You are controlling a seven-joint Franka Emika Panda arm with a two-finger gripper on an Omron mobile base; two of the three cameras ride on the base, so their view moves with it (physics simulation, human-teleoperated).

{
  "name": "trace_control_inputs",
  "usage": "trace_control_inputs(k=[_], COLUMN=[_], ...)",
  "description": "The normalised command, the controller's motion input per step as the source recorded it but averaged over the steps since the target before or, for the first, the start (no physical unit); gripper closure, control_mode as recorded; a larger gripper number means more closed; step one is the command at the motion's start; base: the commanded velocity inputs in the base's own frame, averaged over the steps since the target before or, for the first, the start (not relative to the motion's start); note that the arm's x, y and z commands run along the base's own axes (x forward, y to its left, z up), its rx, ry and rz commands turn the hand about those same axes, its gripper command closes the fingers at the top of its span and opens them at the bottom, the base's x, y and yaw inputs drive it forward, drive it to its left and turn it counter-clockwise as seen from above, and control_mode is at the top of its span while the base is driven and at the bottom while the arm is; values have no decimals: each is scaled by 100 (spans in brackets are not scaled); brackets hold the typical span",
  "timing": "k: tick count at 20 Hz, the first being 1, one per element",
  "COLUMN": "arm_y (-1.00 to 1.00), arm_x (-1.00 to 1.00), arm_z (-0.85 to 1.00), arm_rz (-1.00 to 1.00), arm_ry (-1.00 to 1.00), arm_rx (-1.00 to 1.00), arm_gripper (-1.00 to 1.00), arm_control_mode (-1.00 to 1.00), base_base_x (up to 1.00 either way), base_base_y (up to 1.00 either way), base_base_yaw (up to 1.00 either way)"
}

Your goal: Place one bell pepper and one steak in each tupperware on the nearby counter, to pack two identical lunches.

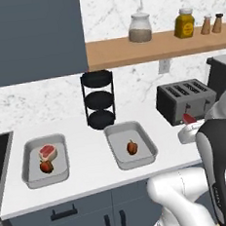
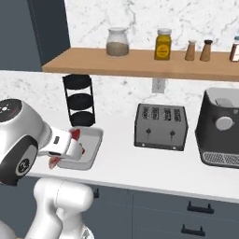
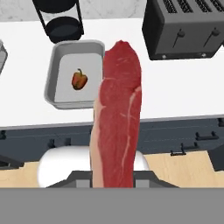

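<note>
The long white desk (image 1: 92, 178) sits on dark blue cabinets with black bar handles. Two grey metal tupperware trays lie on it, side by side and a little apart.

The left grey tray (image 1: 33, 170) has a red and white steak (image 1: 47, 151) in it, and a small red-orange bell pepper (image 1: 46, 166) just in front of the steak, touching it or nearly so. The right grey tray (image 1: 146, 142) has just one red-orange bell pepper (image 1: 132, 147) near its middle.

The robot's gripper (image 2: 65, 151) hangs over the front edge of the desk, near the right tray. Its jaws are closed on a second long red steak with a pale fat edge (image 3: 117, 113). In the hand view this steak stands up from the bottom, between the dark fingertips, and hides part of the right tray's side. The steak is in the air and not in a tray.

Behind the trays stands a black round rack with three levels (image 1: 99, 99). To the right is a dark grey four-slot toaster (image 2: 161, 126), and further right a big dark machine (image 2: 221, 126).

Above the desk, a wooden wall shelf (image 2: 140, 63) carries a glass jar (image 2: 117, 42), a yellow jar (image 2: 163, 45) and two small brown shakers (image 2: 197, 50).
</note>
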Motion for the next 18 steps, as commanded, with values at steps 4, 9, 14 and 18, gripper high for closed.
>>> trace_control_inputs(k=[4, 9, 14, 18], arm_y=[0, 0, 0, 0], arm_x=[0, 0, 0, 0], arm_z=[0, 0, 0, 0], arm_rz=[0, 0, 0, 0], arm_ry=[0, 0, 0, 0], arm_rx=[0, 0, 0, 0], arm_gripper=[100, 100, 100, 100], arm_control_mode=[100, 100, 100, 100], base_base_x=[24, 34, 40, 33], base_base_y=[57, 48, 45, 26], base_base_yaw=[-1, 0, 0, 0])
